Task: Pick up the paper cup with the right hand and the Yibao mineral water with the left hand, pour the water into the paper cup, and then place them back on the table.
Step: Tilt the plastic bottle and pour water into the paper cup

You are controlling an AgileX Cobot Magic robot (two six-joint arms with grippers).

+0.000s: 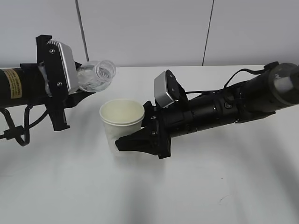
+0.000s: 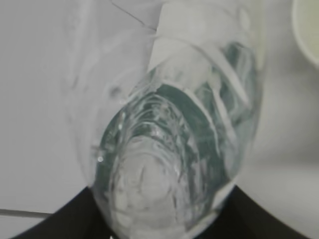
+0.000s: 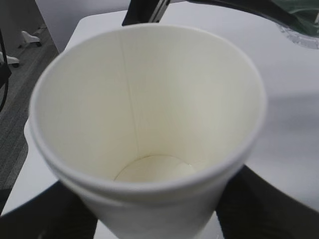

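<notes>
Both arms hold their items close together above the white tabletop (image 1: pixel 196 186).
The right tool (image 1: pixel 133 140) is clamped on the paper cup (image 1: pixel 122 126), upright at centre. The left tool (image 1: pixel 77 100) is clamped on the Yibao mineral water (image 1: pixel 96 74), tipped sideways, mouth toward the right, up-left of the cup's rim.

Grey panelled wall (image 1: pixel 140 28), grey carpet floor (image 3: pixel 20 84), white caster (image 3: pixel 27 38)
</notes>
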